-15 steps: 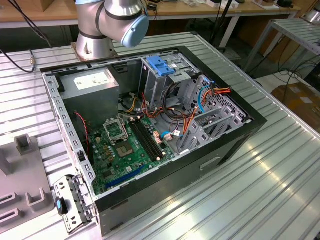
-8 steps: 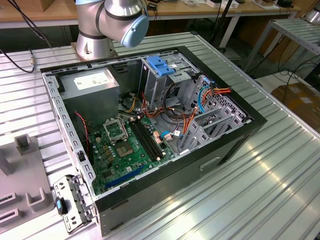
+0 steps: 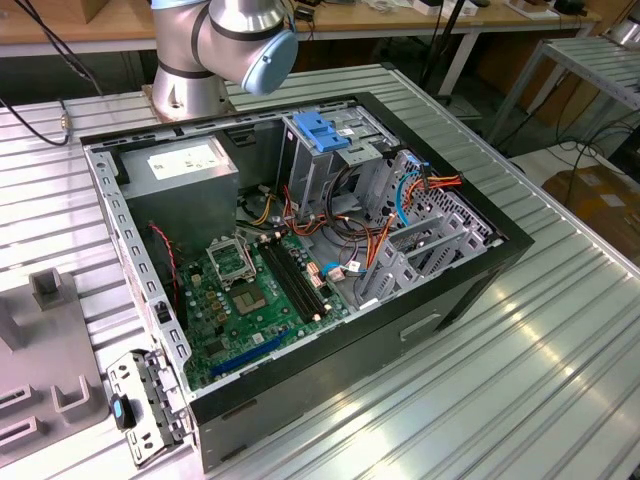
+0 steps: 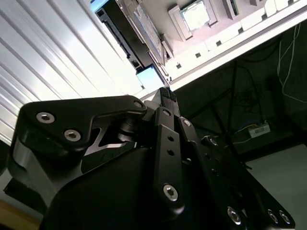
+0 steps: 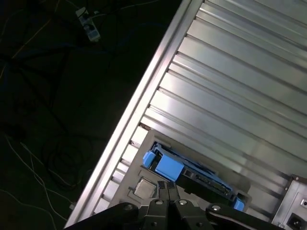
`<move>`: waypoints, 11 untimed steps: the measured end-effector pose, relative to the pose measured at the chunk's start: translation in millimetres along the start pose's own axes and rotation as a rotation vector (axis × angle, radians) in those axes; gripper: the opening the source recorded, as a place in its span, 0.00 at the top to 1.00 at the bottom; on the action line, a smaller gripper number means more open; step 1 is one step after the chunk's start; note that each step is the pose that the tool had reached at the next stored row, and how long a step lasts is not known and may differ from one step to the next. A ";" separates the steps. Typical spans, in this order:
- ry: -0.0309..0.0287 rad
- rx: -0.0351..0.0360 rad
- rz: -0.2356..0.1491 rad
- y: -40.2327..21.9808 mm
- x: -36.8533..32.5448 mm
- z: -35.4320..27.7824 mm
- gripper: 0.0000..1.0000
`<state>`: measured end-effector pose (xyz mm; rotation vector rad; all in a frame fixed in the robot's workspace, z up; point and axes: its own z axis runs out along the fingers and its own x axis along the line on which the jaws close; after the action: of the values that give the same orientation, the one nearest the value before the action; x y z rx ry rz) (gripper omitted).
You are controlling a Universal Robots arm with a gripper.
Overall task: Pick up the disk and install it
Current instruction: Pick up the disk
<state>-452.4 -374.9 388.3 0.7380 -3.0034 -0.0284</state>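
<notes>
in the first wrist view the gripper [image 5: 167,188] has its fingers pressed together on nothing. the disk [image 5: 192,175] lies flat just beyond the fingertips, its blue end tab nearest them, close to the edge of the ribbed metal counter [image 5: 230,96]. the second wrist view takes the closed tips from behind the linkage, a pale blue end of the disk right past them. the exterior view gives the open computer case [image 3: 480,270] and the arm [image 3: 225,45] behind it.
</notes>
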 end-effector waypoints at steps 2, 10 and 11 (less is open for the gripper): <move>0.0005 0.0007 -0.017 0.0 0.0 0.0 0.89; 0.0026 0.0037 -0.087 0.0 0.0 0.0 0.89; 0.0029 0.0042 -0.098 0.0 0.0 0.0 0.89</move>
<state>-452.4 -374.9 388.3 0.8848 -2.9626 -0.0247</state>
